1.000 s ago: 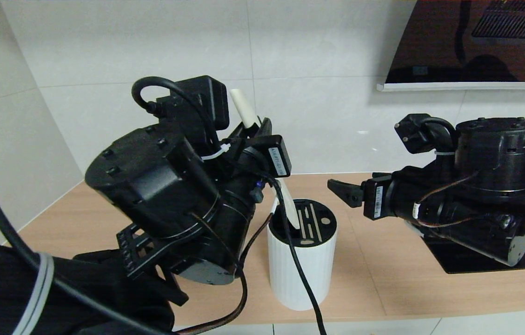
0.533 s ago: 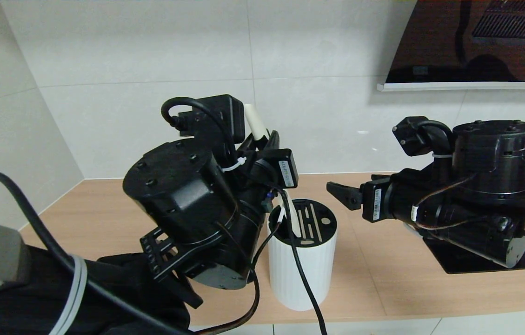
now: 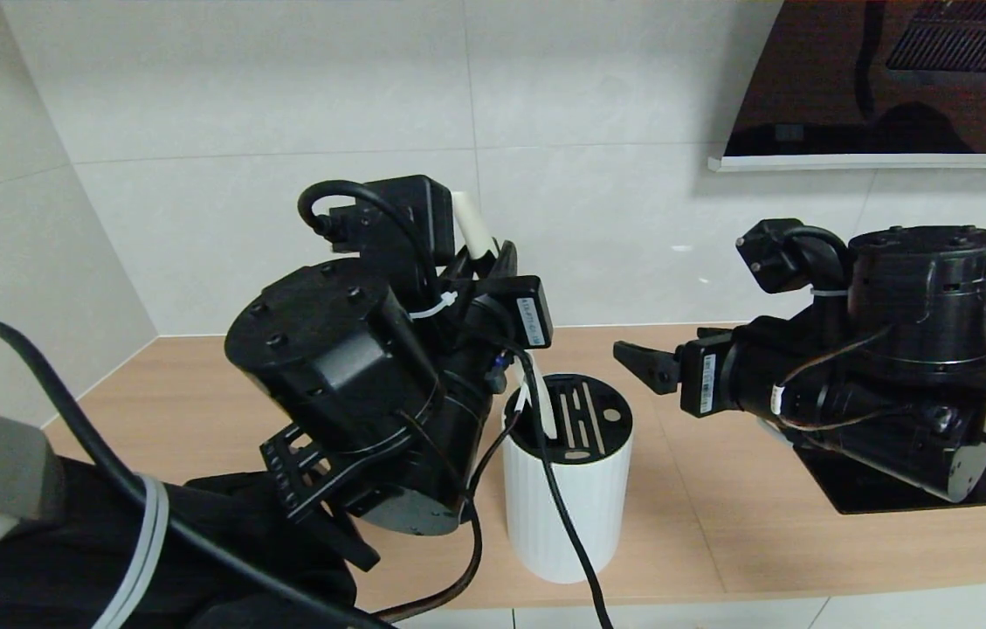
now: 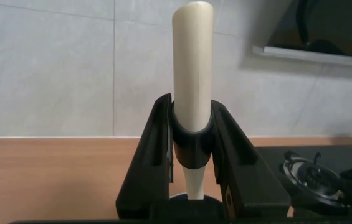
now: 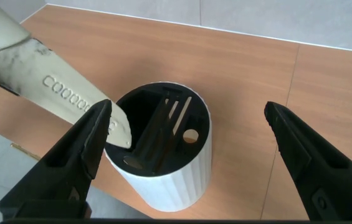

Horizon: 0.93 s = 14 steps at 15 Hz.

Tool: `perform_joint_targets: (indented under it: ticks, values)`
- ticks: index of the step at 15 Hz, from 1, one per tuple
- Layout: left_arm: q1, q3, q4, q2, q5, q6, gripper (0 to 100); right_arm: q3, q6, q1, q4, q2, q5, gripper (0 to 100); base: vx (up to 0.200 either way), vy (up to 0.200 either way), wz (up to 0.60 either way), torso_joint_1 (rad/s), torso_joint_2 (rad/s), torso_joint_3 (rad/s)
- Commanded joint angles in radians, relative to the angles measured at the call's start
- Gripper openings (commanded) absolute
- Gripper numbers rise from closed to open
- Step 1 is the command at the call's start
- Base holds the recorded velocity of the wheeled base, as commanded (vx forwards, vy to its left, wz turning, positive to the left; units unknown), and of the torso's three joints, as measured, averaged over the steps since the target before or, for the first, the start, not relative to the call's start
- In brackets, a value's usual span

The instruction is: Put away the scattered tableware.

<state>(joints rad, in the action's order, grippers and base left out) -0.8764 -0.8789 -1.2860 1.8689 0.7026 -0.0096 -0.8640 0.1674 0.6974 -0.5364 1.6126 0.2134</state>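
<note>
A white ribbed cutlery holder (image 3: 567,502) with a black slotted top stands on the wooden counter near its front edge. My left gripper (image 3: 497,266) is above and just left of it, shut on a cream-coloured knife (image 3: 468,223). The handle (image 4: 192,62) sticks up between the fingers (image 4: 162,155). The blade (image 5: 57,93) slants down with its tip just above the holder's (image 5: 163,171) large opening. My right gripper (image 3: 658,349) hovers open to the right of the holder, nothing between its fingers (image 5: 95,143).
A black cooktop (image 3: 859,489) lies on the counter under the right arm, a burner (image 4: 313,180) visible. A dark range hood (image 3: 894,79) hangs at the upper right. Tiled walls close the back and left. Bare counter (image 3: 169,384) extends left of the holder.
My left arm has moved right, toward the holder, carrying the knife, and the blade tip now sits a little lower, just above the opening. The right arm has stayed put.
</note>
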Motion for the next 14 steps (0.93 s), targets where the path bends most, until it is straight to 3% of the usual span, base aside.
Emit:
perform_joint_targets:
  ticks: [1,5,9,14]
  values:
    - [0.002,0.0,0.0,0.013,0.0,-0.001,0,0.0,0.0,0.001,-0.001,0.003,0.0,100,0.0,0.0,0.0,0.0,0.0,0.0]
    - [0.002,0.005,-0.003,0.049,-0.002,-0.003,0,0.0,0.0,0.001,-0.001,0.004,0.0,100,0.0,0.0,0.0,0.0,0.0,0.0]
    - [0.0,0.001,-0.084,0.131,-0.003,0.02,0,-0.001,-0.005,0.002,-0.001,-0.002,0.0,100,0.0,0.0,0.0,0.0,0.0,0.0]
    - [0.0,0.0,-0.09,0.196,-0.006,0.008,0,0.0,-0.005,0.002,-0.001,0.004,0.0,100,0.0,0.0,0.0,0.0,0.0,0.0]
